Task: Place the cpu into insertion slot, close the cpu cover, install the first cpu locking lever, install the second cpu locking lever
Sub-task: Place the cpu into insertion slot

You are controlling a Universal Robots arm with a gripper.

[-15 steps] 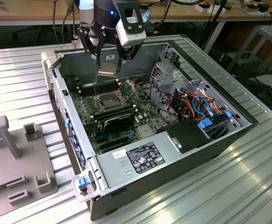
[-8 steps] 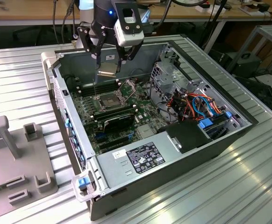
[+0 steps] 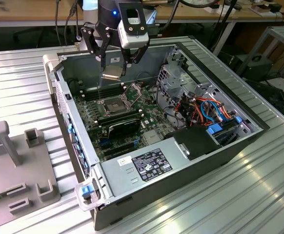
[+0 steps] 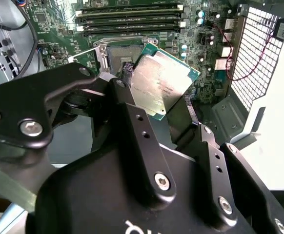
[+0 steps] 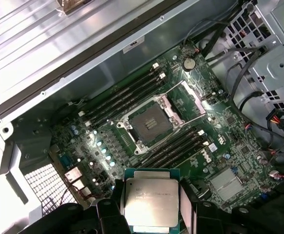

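Note:
My gripper (image 3: 113, 68) is shut on the cpu (image 3: 111, 73), a flat square chip with a silver top, pinched by its edges between the black fingers (image 4: 127, 92). The cpu (image 4: 164, 80) hangs tilted in the air above the green motherboard (image 3: 95, 114), inside the open computer case. Below it, the insertion slot (image 5: 149, 123) is a dark square socket with a metal rim and lies bare. The cpu cover (image 5: 188, 95) stands swung open at the socket's edge. In the first wrist view the cpu (image 5: 151, 202) sits between the fingers, off to one side of the insertion slot.
Long black memory slots (image 5: 127, 92) flank the socket on both sides. A power supply (image 3: 152, 163), coloured cables (image 3: 210, 109) and a metal drive cage (image 3: 173, 78) crowd the case toward the exterior view's right. A grey fixture (image 3: 15, 161) stands on the ribbed table at the left.

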